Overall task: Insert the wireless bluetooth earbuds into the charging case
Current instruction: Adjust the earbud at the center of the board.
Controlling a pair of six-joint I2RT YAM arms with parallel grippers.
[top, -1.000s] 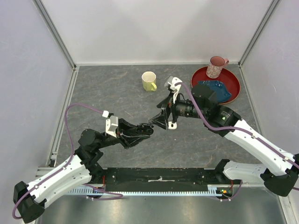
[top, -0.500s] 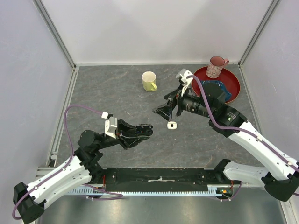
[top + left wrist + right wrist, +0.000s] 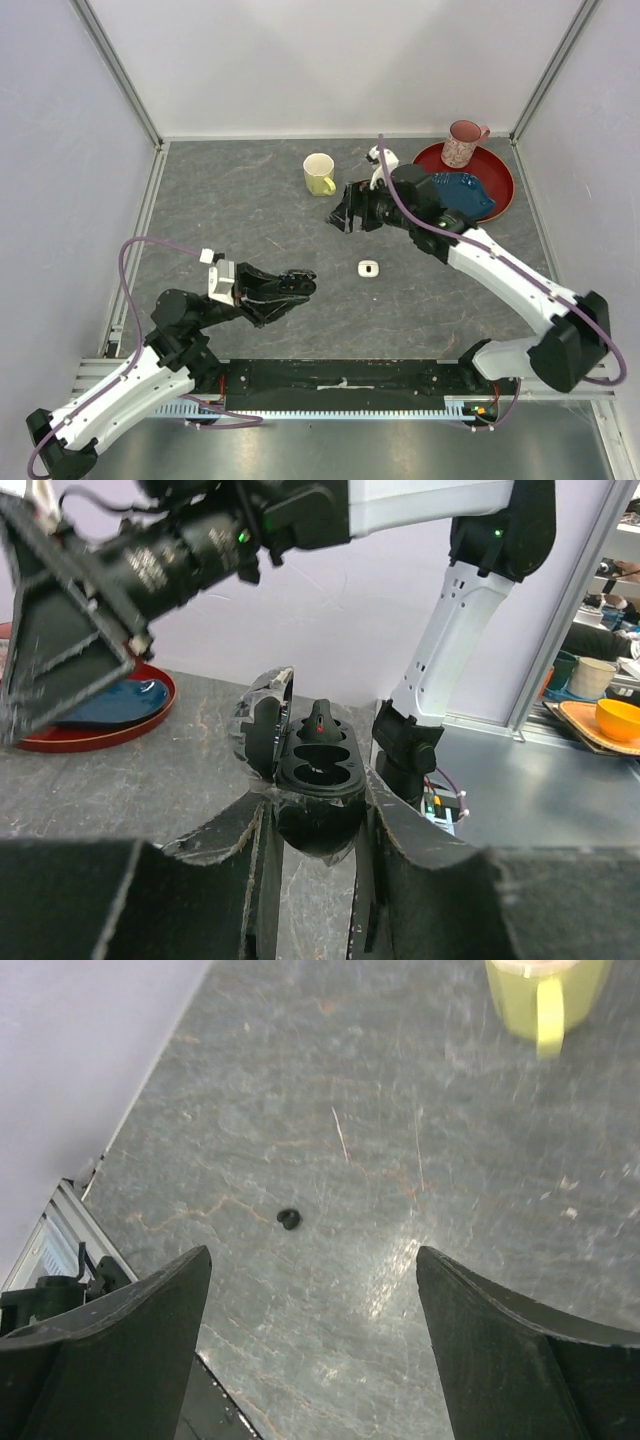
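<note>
Retreating toward yellow mug (image 3: pixel 319 174), spread right gripper (image 3: pixel 344 217); left gripper (image 3: pixel 303 281) pinching open black charging case (image 3: pixel 312 768).

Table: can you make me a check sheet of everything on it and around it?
Surface: grey table, marbled, a few scratches.
Job's things: open black case in the left hand; tiny black bud loose on the table; small white item, can't tell what.
Clutter: yellow mug; red tray holding a pink mug and a blue thing.
Hands: left hand shut on the case; right hand open, holding nothing.
Cables: purple cable on each arm.
Surroundings: white walls, metal frame.
</note>
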